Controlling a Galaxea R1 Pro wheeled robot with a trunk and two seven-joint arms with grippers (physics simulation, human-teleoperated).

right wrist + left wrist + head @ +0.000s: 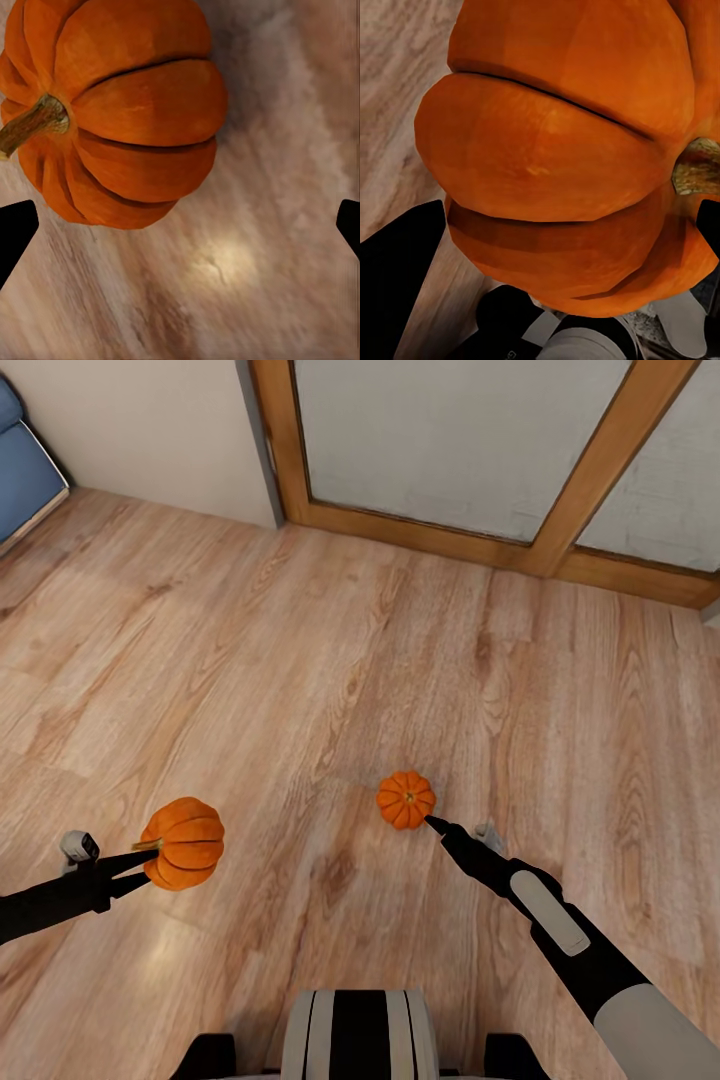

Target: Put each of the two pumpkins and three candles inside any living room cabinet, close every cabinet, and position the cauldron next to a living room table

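One round orange ribbed pumpkin (183, 844) is clamped aloft in the left gripper (140, 857); a second orange pumpkin (405, 800) lies on the wooden plank floor (300, 660), approached by the spread-open right gripper (437, 824). Closing around it is judged next.

Both ribbed pumpkins are orange: one (184, 844) between the black left claw (140, 860) tips, one (406, 799) ahead of the black right claw (436, 824), over a tan wood-grain floor (300, 660).
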